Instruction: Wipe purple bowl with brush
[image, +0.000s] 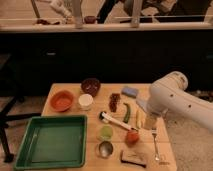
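The bench (165, 145) is pale tan wood. At its upper middle, the purple bowl (90, 86) is dark maroon-purple with a darker inside. Left of it are a bright orange bowl (62, 100) and a white cup (85, 101). The brush (117, 122), at the centre, has a white handle and a dark-and-white head. The tray (22, 145), lower left, is plain green. A blue sponge (130, 91) lies at upper right, and a blocky tan scrubber with a dark lower edge at the bottom. The fork (156, 147) is grey metal. The arm (175, 97) is white; its cream gripper (151, 124) hangs right of centre, above the fork.
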